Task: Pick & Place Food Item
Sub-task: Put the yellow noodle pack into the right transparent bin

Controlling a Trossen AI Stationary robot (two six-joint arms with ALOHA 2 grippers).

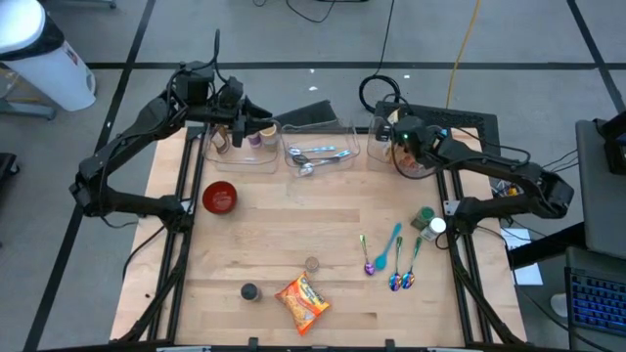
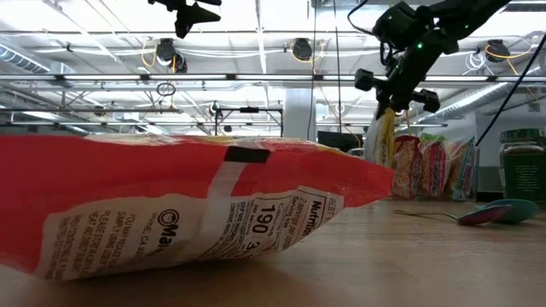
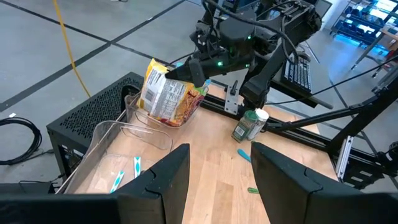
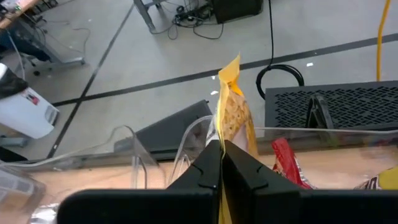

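The right pincer (image 4: 221, 163) is pressed shut on the edge of a yellow noodle packet (image 4: 233, 115), which hangs from it above the clear bin (image 1: 416, 161) at about one o'clock on the wooden surface (image 1: 323, 210). In the left wrist view the same packet (image 3: 165, 96) dangles over that bin, which already has other packets in it. In the low view the right pincer (image 2: 401, 102) shows high up with the packet below it, clear of the surface.

The left pincer (image 3: 214, 171) hovers above the clear bin (image 1: 235, 152) at about eleven o'clock, its fingers (image 3: 165, 177) standing partly apart with nothing between them. A middle clear bin (image 1: 318, 152) at twelve o'clock has cutlery in it.

A second noodle packet (image 1: 301, 303), orange-red, lies flat at about six o'clock near the front edge; it fills the foreground of the low view. A red bowl (image 1: 219, 197) sits at about nine o'clock. Coloured spoons (image 1: 391, 259) lie at about four o'clock, and a green-lidded spice jar (image 1: 424, 217) stands near them at three o'clock. A small dark round thing (image 1: 249, 291) rests at about seven o'clock.
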